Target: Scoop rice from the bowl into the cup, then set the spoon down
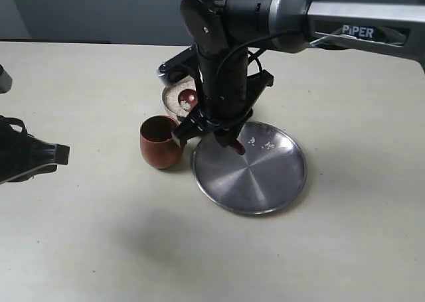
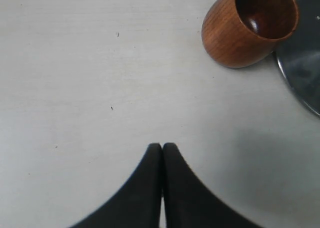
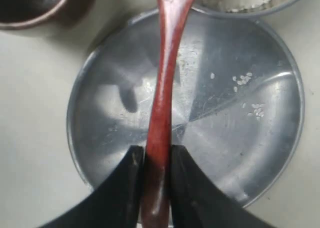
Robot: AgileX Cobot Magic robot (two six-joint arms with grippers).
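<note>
My right gripper point(image 3: 157, 153) is shut on the handle of the reddish-brown wooden spoon point(image 3: 164, 87) above the steel plate. The spoon's scoop point(image 1: 190, 98) reaches over the steel bowl point(image 1: 174, 96), which holds white rice point(image 1: 177, 97); the arm hides much of the bowl. In the right wrist view the bowl point(image 3: 250, 2) with rice sits at the frame's edge. The wooden cup point(image 1: 159, 141) stands upright beside the plate, in front of the bowl, and looks empty in the left wrist view point(image 2: 250, 25). My left gripper point(image 2: 162, 147) is shut on nothing, over bare table short of the cup.
A wide flat steel plate point(image 1: 265, 182) lies right of the cup, with a few stray rice grains point(image 3: 245, 80) on it. The right arm point(image 1: 226, 63) leans over bowl and plate. The left arm point(image 1: 26, 152) rests at the left edge of the pale table.
</note>
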